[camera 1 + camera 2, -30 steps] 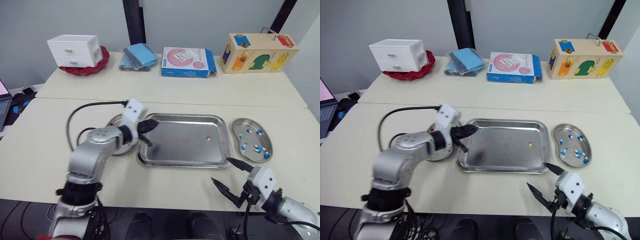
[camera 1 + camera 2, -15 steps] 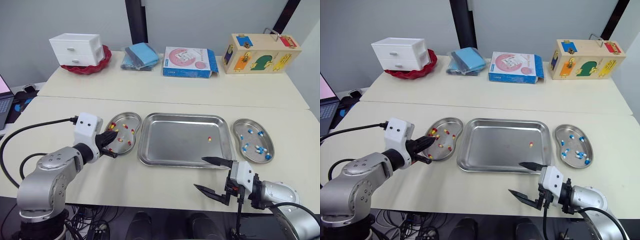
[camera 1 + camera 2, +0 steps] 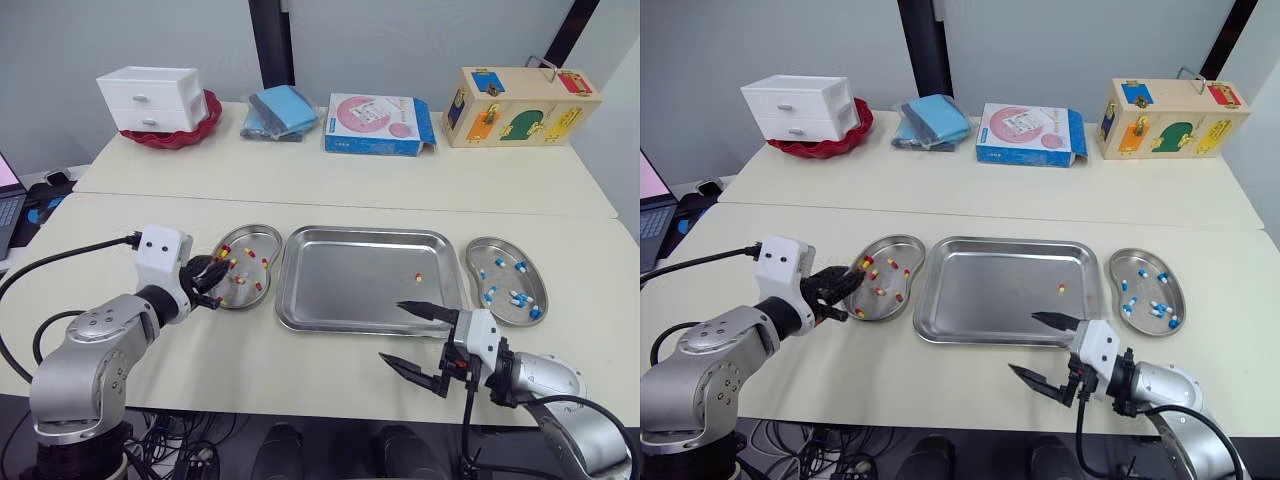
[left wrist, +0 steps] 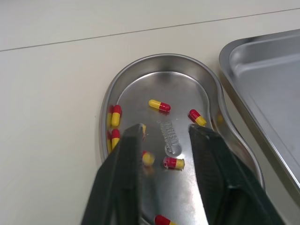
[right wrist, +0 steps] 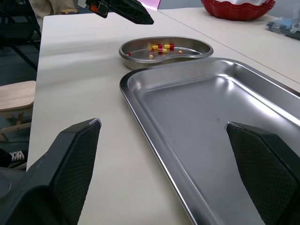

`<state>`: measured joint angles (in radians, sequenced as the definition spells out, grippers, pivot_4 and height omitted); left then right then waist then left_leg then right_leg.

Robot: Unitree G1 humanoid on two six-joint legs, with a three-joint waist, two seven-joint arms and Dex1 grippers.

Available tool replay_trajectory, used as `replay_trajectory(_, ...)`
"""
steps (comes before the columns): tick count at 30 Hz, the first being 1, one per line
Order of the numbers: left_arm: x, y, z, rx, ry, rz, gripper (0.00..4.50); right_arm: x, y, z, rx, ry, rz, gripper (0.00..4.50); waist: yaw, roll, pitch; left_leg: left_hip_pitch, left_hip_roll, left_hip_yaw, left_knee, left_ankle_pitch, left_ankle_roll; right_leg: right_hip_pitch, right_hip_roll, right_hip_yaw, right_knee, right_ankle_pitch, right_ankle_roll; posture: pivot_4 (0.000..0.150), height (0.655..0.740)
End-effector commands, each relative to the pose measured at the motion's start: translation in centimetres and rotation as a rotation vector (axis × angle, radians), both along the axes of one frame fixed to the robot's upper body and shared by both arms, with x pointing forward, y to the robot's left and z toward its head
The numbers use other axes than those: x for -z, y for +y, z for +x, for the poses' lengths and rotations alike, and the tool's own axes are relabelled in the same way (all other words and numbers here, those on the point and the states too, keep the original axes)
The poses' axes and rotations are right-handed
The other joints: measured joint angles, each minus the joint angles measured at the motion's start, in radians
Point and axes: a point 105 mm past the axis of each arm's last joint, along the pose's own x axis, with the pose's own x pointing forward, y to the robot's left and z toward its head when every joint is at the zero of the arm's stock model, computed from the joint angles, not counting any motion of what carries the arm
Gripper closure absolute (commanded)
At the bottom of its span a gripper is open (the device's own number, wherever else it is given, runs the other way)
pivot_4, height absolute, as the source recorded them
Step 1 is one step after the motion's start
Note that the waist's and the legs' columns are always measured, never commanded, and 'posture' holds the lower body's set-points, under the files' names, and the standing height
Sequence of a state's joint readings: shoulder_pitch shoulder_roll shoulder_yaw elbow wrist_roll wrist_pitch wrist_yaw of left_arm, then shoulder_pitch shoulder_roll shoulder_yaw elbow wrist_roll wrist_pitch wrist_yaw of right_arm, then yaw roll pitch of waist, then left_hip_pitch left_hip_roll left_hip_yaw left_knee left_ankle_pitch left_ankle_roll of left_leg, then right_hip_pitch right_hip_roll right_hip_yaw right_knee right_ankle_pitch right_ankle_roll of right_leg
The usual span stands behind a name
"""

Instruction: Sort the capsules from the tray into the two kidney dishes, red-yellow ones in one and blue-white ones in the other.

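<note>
a test lab: pale tables [image 3: 330, 180], steel tray [image 3: 350, 285], kidney dishes [image 3: 503, 242], wooden latch box [image 3: 520, 105].

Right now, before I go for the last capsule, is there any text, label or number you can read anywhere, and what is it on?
No text can be quoted.
On the left kidney dish, an embossed stamp in its floor: too blurred to read.
On the pink and blue box, print on the lid: too small to read.
On the wooden box, coloured shapes, no legible words.
</note>
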<state>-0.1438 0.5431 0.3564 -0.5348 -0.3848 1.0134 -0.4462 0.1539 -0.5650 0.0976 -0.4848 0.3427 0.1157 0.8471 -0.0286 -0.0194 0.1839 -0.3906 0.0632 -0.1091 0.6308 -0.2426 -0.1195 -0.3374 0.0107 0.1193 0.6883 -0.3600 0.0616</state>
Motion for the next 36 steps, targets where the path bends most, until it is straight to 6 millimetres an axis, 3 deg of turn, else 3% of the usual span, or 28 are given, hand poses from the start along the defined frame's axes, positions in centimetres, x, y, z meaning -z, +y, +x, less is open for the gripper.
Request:
replay_trajectory(1,-0.9,0.1,-0.2,0.010,-0.047,0.012,1.83,-1.1,0.2,-0.3,-0.004,-0.035,0.029,0.00,0.000,0.000,0.000,0.000,0.000,0.000,0.000,0.000,0.000,0.000,0.000,0.000,0.000,0.000,0.000,0.150,0.7400)
replay_trajectory(6,-0.7,0.0,-0.5,0.021,-0.051,-0.013,0.19,-1.1,0.2,-0.3,-0.001,-0.031,0.025,0.00,-0.001,0.000,0.000,0.000,0.000,0.000,0.000,0.000,0.000,0.000,0.000,0.000,0.000,0.000,0.000,0.150,0.7400)
replay_trajectory(7,-0.7,-0.1,-0.6,0.028,-0.051,-0.021,0.03,-1.1,0.1,-0.3,0.001,-0.032,0.022,0.00,-0.001,0.000,0.000,0.000,0.000,0.000,0.000,0.000,0.000,0.000,0.000,0.000,0.000,0.000,0.000,0.150,0.7400)
replay_trajectory(11,-0.6,0.1,-1.2,0.047,-0.068,-0.033,0.03,-1.1,-0.1,-0.1,0.017,-0.039,0.014,0.00,-0.001,0.000,0.000,0.000,0.000,0.000,0.000,0.000,0.000,0.000,0.000,0.000,0.000,0.000,0.000,0.150,0.7400)
replay_trajectory(19,-0.4,2.4,-3.2,0.033,-0.115,-0.071,0.03,-1.5,-2.2,-0.7,0.109,-0.023,-0.015,0.00,0.000,0.000,0.000,0.000,0.000,0.000,0.000,0.000,0.000,0.000,0.000,0.000,0.000,0.000,0.000,0.150,0.7400)
replay_trajectory(24,0.8,4.9,-5.3,0.006,-0.072,-0.065,0.03,-1.6,-5.6,-1.3,0.217,0.011,-0.062,0.00,-0.001,0.000,0.000,0.000,0.000,0.001,-0.001,0.000,0.000,0.000,0.000,0.001,-0.001,0.000,0.000,0.150,0.7400)
replay_trajectory(29,3.3,8.5,-8.1,-0.076,0.011,-0.028,0.03,-1.6,-10.9,-2.3,0.341,0.058,-0.162,0.00,-0.002,0.000,0.000,0.000,0.000,0.002,-0.001,0.000,0.000,0.000,0.000,0.001,-0.001,0.000,0.000,0.150,0.7400)
replay_trajectory(32,4.5,9.5,-9.4,-0.098,0.047,-0.009,0.03,-1.5,-13.9,-2.9,0.395,0.089,-0.218,0.00,-0.003,0.000,0.000,0.001,0.000,0.002,-0.001,0.000,0.000,0.001,0.000,0.001,-0.004,0.000,0.000,0.150,0.7400)
replay_trajectory(36,5.8,10.2,-10.9,-0.113,0.085,-0.007,0.03,-1.0,-16.3,-3.8,0.420,0.133,-0.274,0.00,-0.002,-0.001,0.000,0.000,0.000,0.002,-0.001,0.000,0.000,0.001,0.000,0.001,-0.006,0.000,0.000,0.150,0.7400)
